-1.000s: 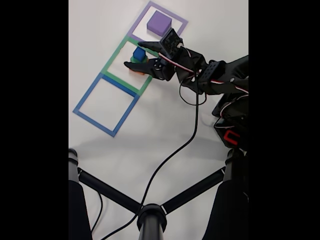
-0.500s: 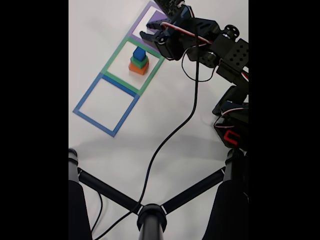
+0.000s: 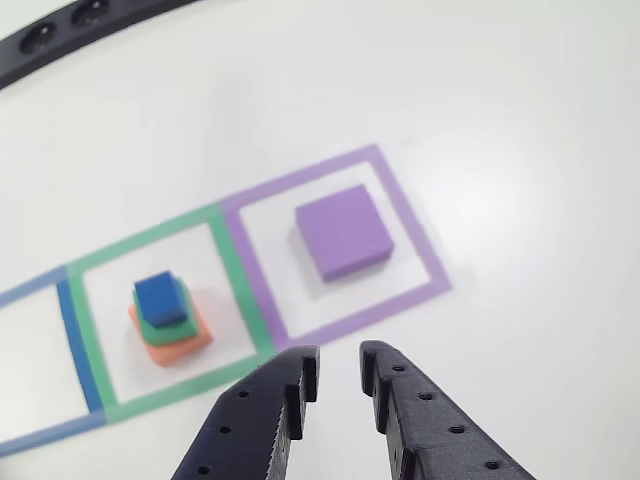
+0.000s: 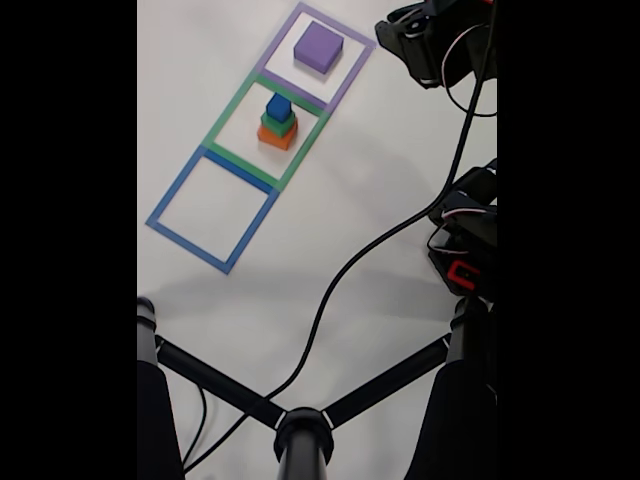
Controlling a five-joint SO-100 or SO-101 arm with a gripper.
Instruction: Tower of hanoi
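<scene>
Fixed view shows the arm pulled back and up from the green tape square (image 4: pixel 262 118), where a second ago its tool (image 3: pixel 338 375) was down at the three-block stack; the small blue foam cube (image 4: pixel 279 106) now sits on the green foam block (image 4: pixel 277 124) and the salmon-orange foam block (image 4: pixel 276 138). The tool hangs nearly closed and empty above the white surface (image 4: pixel 330 210). With that placement apparently finished, the large flat purple foam block (image 3: pixel 343 230), alone in the purple tape square (image 3: pixel 420 255), looks like the next piece.
</scene>
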